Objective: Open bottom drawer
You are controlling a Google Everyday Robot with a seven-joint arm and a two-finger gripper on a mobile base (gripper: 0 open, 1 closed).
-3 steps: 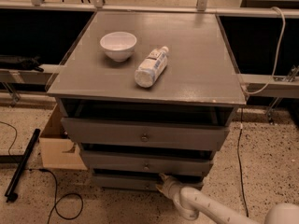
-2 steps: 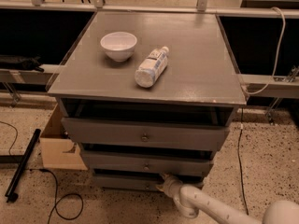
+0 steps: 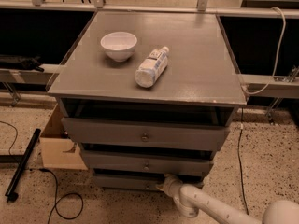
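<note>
Camera view: the bottom drawer (image 3: 124, 181) was the lowest and smallest of three grey drawers in the front of the grey cabinet (image 3: 219, 85). A dark gap showed just above it. The middle drawer (image 3: 140, 162) and the big top drawer (image 3: 187, 136) sat over it, each with a small round knob.

On top of the cabinet stood a white bowl (image 3: 118, 45). A plastic bottle (image 3: 151, 66) lay on its side just beside the bowl. A cardboard box (image 3: 58, 148) sat on the floor against the cabinet's left side. A black bar (image 3: 21, 164) and a black cable (image 3: 56, 204) lay on the floor further left.

The gripper (image 3: 166, 183) was at the front of the bottom drawer, near its middle, touching the panel. The white arm (image 3: 210, 209) came in from the lower right and hid part of the drawer. The gripper was not holding anything.
</note>
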